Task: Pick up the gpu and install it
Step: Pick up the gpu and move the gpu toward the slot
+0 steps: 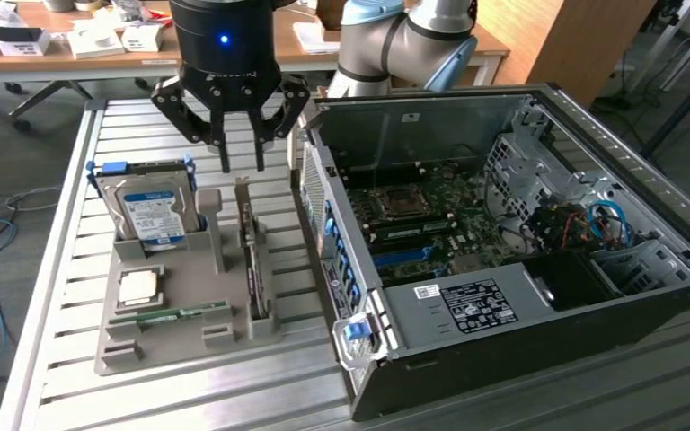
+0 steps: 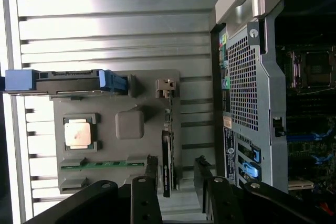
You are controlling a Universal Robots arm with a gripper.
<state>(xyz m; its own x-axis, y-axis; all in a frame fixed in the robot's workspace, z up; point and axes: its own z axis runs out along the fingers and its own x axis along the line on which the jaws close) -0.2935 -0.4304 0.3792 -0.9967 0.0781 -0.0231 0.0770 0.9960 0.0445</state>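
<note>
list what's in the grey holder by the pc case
A hard drive, a square chip, a green memory stick and the gpu on edge. The holder hides the lower edges of drive and gpu.

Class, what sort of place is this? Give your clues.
Probably a robotics lab set up for computer assembly: an open computer case, a grey fixture holding a hard drive and gpu, a gripper above.
</note>
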